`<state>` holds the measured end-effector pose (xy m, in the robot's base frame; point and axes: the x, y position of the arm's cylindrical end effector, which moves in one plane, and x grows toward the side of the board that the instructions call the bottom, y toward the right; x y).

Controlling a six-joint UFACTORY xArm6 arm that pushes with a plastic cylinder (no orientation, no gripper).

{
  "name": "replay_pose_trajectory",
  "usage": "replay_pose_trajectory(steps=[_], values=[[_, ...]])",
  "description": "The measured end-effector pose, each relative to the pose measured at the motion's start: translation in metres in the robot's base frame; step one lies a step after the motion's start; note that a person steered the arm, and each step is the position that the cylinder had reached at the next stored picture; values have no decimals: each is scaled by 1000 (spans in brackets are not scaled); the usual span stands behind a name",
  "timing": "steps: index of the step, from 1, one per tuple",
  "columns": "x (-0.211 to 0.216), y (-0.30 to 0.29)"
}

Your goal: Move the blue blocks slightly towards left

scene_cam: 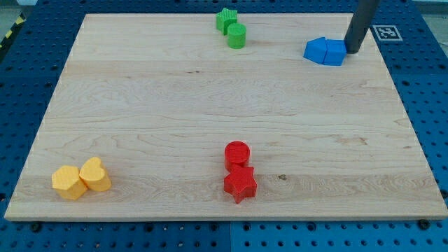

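Two blue blocks (325, 51) lie pressed together near the board's upper right; their exact shapes are hard to make out. My tip (352, 50) stands right at their right side, touching or nearly touching the right blue block. The dark rod rises from it out of the view's top.
A green star-like block (226, 19) and a green cylinder (236, 36) sit at the top middle. A red cylinder (237, 153) and a red star (240, 183) sit at the bottom middle. A yellow hexagon (68, 182) and a yellow heart-like block (94, 175) sit at the bottom left. The wooden board (140, 105) rests on a blue pegboard.
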<state>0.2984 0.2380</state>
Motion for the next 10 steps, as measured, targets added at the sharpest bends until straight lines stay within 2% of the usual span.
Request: replay_pose_trajectory(steps=[2, 3, 4, 5, 8, 10], values=[[-4, 36], [12, 52], [27, 50], [24, 49], [18, 14], [18, -42]])
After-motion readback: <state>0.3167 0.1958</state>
